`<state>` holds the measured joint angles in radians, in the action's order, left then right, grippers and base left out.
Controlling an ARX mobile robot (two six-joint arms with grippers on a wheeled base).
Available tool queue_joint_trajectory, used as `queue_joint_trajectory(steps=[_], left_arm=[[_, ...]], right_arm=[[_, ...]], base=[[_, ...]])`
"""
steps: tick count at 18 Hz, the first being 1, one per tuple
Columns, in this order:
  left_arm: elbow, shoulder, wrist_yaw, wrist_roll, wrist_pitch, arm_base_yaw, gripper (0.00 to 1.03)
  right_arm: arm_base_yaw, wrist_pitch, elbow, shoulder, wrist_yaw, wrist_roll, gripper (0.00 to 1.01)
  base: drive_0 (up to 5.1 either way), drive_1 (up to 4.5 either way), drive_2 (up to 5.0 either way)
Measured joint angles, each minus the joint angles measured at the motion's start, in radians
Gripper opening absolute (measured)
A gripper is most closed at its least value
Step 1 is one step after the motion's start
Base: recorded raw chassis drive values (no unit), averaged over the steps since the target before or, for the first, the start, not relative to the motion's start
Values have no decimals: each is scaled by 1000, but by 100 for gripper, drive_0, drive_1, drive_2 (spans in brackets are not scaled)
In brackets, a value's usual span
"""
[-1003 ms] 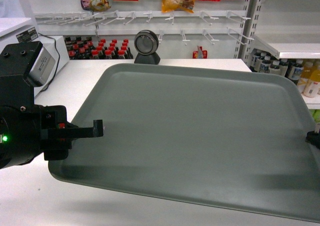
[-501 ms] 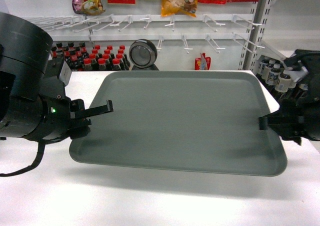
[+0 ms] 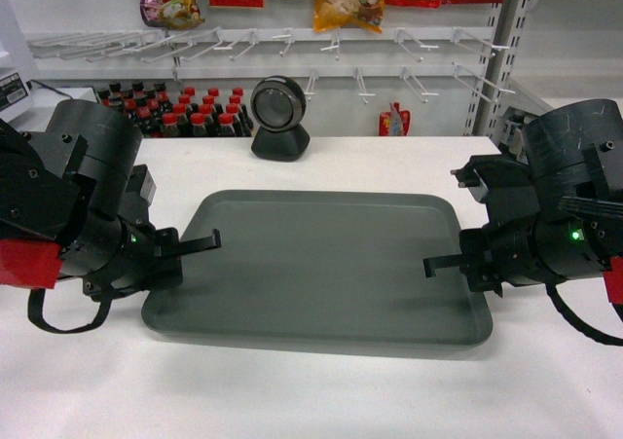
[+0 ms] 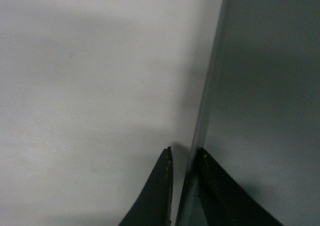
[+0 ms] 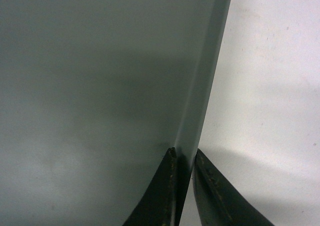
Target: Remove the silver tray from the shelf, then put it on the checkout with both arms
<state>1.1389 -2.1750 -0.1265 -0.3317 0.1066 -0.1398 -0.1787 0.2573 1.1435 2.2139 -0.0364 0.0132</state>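
White checkout [image 3: 321,390] fills the head view; on it we hold the silver tray [image 3: 321,264], stiff, thin and light.

Our left gripper [image 4: 184,158] pinches its rim.

Our right gripper [image 5: 184,158] pinches the opposite rim, the best hold.

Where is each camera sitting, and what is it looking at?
Head: rides up on the robot, looking forward and down at the silver tray on the checkout; both arms show.
Left wrist: on the left arm, looking along the left gripper pinching the tray's rim.
Right wrist: on the right arm; the right gripper pinches the opposite rim.
All three views share the tray and white counter.
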Motion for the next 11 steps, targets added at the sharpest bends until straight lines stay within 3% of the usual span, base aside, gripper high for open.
queue_joint_trajectory(steps=[6,7,9,10,11], left_arm=[[1,2,-35,-9,32,5,36],[-11,19,-53,-25,59,5,47],[-131,149,-135,-35,239,-8,67],[-186,227,-192,-29,327,-24,74],[-239,312,-255,-5,422,-42,82]], right_arm=[[3,63,-24,-6,43,-37,31],[10,95,-49,-25,58,-48,41],[29,251,-166,-135,82,-87,61],[36,339,-230,-205,77,-89,68],[35,496,-303,-269,103,-80,68]], base=[[0,0,0],[0,0,0],[0,0,0],[0,0,0],[0,0,0]])
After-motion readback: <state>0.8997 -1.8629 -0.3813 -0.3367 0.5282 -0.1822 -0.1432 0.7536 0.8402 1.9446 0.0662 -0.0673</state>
